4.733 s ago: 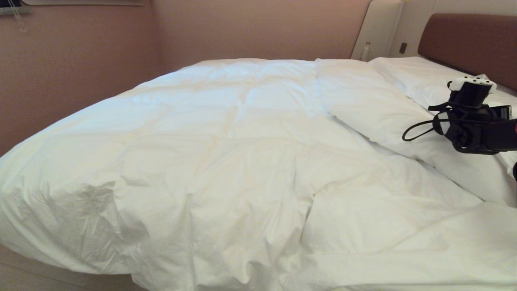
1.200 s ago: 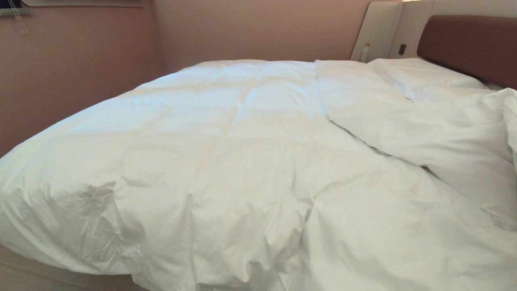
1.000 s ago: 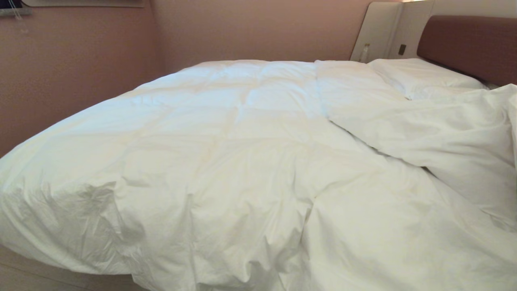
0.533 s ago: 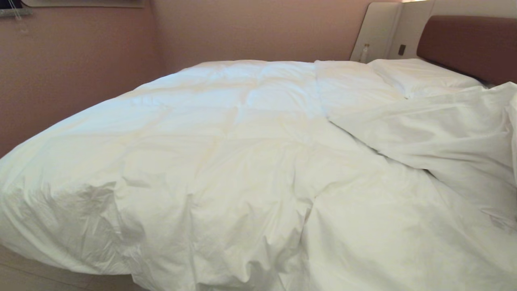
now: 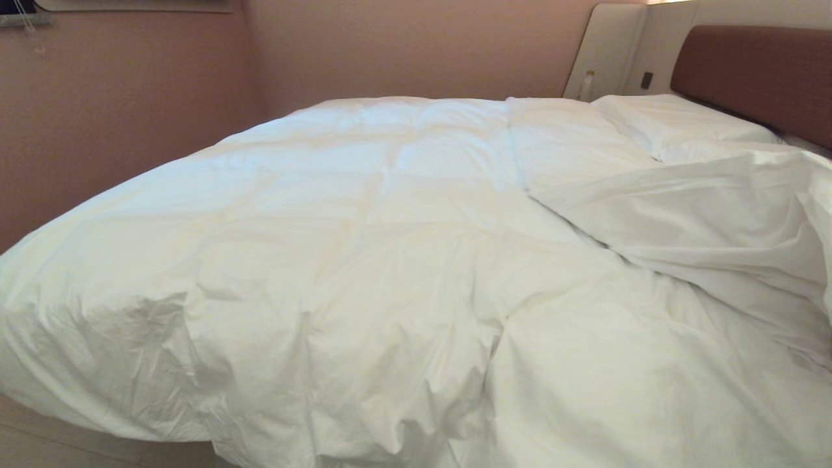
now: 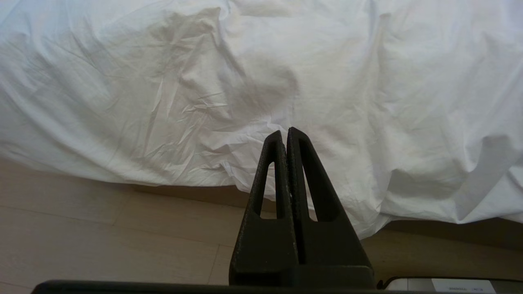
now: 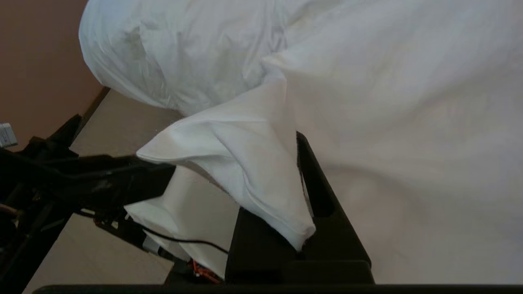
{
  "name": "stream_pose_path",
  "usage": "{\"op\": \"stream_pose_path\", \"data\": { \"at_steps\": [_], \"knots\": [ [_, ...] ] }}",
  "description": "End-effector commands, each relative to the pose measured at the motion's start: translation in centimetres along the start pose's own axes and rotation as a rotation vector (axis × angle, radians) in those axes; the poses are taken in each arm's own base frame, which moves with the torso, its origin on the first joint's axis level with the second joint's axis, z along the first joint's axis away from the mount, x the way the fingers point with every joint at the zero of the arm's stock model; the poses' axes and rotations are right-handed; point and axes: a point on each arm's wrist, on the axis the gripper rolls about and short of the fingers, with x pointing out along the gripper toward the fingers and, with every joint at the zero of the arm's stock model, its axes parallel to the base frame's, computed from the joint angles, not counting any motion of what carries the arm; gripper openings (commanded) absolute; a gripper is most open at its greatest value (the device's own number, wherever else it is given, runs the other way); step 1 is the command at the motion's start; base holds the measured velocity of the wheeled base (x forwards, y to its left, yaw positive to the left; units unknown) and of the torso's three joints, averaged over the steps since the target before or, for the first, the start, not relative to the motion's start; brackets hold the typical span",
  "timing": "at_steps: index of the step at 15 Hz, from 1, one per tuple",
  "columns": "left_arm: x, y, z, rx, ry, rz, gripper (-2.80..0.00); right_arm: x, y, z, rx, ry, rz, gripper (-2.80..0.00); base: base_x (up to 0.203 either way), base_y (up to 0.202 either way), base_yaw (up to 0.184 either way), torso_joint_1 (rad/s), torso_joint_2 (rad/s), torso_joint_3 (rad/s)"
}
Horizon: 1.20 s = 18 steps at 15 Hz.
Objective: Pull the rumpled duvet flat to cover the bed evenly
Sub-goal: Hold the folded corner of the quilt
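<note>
Duvet [image 5: 364, 247]: spread over most of the bed [image 6: 449, 230], quilted squares lying fairly flat on the far side; near-right portion folded back and bunched toward the headboard [image 5: 754, 71].
Right gripper [image 7: 300, 171]: jaws closed on a duvet corner, lifted.
Left gripper [image 6: 284, 139]: jaws closed, empty, parked low by the bed's edge.
Remaining, by judgement: draw the fold out, smooth near-edge creases.

Creased matt white cloth duvet [image 5: 364, 247]; matt black rough-textured fingers [image 6: 282, 163].
</note>
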Motion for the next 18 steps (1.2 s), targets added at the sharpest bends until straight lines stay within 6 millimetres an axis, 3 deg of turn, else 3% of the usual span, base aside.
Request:
{"op": "stream_pose_path", "data": {
  "at_steps": [1,12,13,18],
  "knots": [
    [0.00,0.00,0.00,-0.001,0.000,0.000,-2.80,0.07,-0.23,-0.72,0.024,0.051,-0.014,-2.80,0.000,0.000,0.000,0.000,0.00,0.000],
    [0.00,0.00,0.00,-0.001,0.000,0.000,-2.80,0.01,-0.25,-0.95,0.023,0.045,-0.023,-2.80,0.000,0.000,0.000,0.000,0.00,0.000],
    [0.00,0.00,0.00,-0.001,0.000,0.000,-2.80,0.03,-0.27,-0.97,0.024,0.045,-0.025,0.00,0.000,0.000,0.000,0.000,0.00,0.000],
    [0.00,0.00,0.00,-0.001,0.000,0.000,-2.80,0.18,-0.35,-0.97,0.035,0.072,-0.034,0.00,0.000,0.000,0.000,0.000,0.00,0.000]
  ]
}}
